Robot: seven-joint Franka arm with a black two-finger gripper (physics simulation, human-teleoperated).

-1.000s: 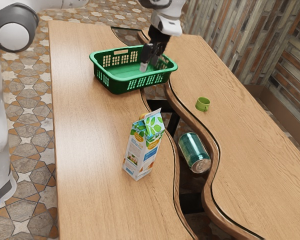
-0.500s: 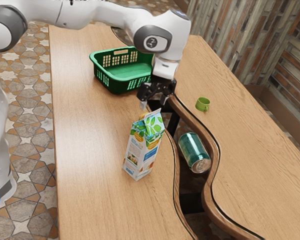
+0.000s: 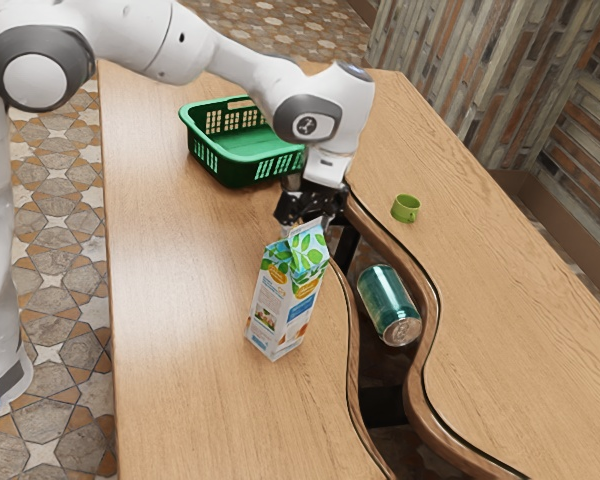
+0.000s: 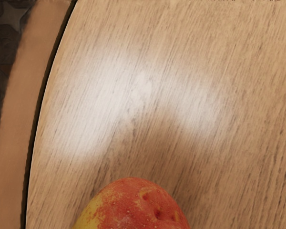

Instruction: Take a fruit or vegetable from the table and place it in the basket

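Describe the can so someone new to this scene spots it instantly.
Find the wooden table, then the winding channel through its middle. In it, to the exterior view's right of the upright carton, lies the teal can. It is on its side; the carton and small green cup sit on the wood.

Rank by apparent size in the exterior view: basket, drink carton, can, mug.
1. Basket and drink carton: too close to rank, as the arm hides part of the basket
2. Can
3. Mug
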